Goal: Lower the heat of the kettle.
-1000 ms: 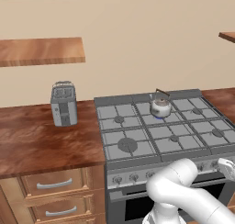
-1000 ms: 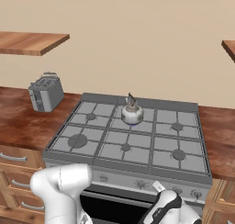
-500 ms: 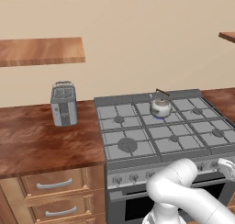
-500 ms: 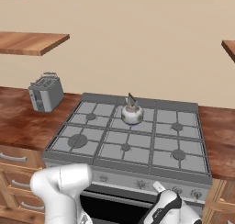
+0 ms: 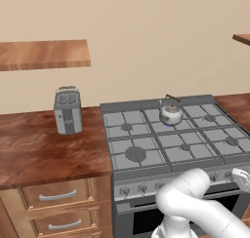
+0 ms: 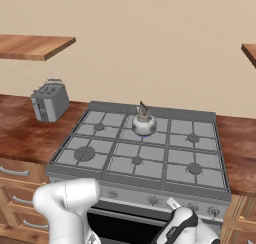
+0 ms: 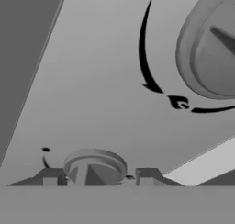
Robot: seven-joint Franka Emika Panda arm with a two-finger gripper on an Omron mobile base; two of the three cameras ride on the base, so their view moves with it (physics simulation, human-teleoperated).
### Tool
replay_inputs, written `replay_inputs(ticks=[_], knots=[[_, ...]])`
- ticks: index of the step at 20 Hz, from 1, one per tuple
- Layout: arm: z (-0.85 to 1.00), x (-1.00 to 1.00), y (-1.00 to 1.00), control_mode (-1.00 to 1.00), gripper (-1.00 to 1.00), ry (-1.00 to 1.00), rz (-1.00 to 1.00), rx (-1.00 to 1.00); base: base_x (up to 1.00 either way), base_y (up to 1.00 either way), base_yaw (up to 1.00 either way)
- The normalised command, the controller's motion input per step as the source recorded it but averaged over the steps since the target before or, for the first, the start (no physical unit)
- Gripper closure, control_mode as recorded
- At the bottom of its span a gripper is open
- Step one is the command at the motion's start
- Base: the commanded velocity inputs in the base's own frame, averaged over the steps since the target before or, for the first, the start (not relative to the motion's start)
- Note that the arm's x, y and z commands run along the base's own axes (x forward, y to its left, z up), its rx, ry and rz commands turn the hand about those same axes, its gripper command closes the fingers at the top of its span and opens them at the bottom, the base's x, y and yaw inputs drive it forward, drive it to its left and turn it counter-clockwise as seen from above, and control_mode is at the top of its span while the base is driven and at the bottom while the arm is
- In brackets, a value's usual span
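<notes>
The small shiny silver kettle (image 5: 171, 113) (image 6: 143, 123) stands on the back middle burner of the grey stove (image 5: 146, 156) (image 6: 145, 180), with a hint of blue flame under it. My gripper (image 7: 98, 176) (image 5: 242, 178) (image 6: 171, 204) is low at the stove's front panel. In the hand view a round grey knob (image 7: 94, 164) sits between my two fingertips (image 7: 49, 176). The left tip is close against the knob and the right tip stands a sliver off it, so the gripper is open around the knob. A second, larger-looking knob (image 7: 213, 48) is at the upper right.
A boxy silver toaster (image 5: 67, 110) (image 6: 50, 100) stands on the wooden counter (image 5: 44, 154) left of the stove. Drawers (image 5: 58, 195) sit below the counter, and wooden shelves (image 5: 44, 54) hang on the wall.
</notes>
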Motion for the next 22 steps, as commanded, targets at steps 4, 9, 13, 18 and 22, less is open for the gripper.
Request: replay_inputs(ticks=[4,9,13,18,22], knots=[[0.14,0.1,0.07,-1.0,1.0,0.09,-0.02,0.0,0.0,0.0,0.0],[0.08,0.07,0.05,-1.0,1.0,0.1,-0.02,0.0,0.0,0.0,0.0],[0.0,0.0,0.0,-1.0,1.0,0.01,0.0,0.0,0.0,0.0,0.0],[0.0,0.0,0.0,-1.0,1.0,0.0,0.0,0.0,0.0,0.0,0.0],[0.0,0.0,0.0,-1.0,1.0,0.0,-0.04,0.03,0.0,0.0,0.0]])
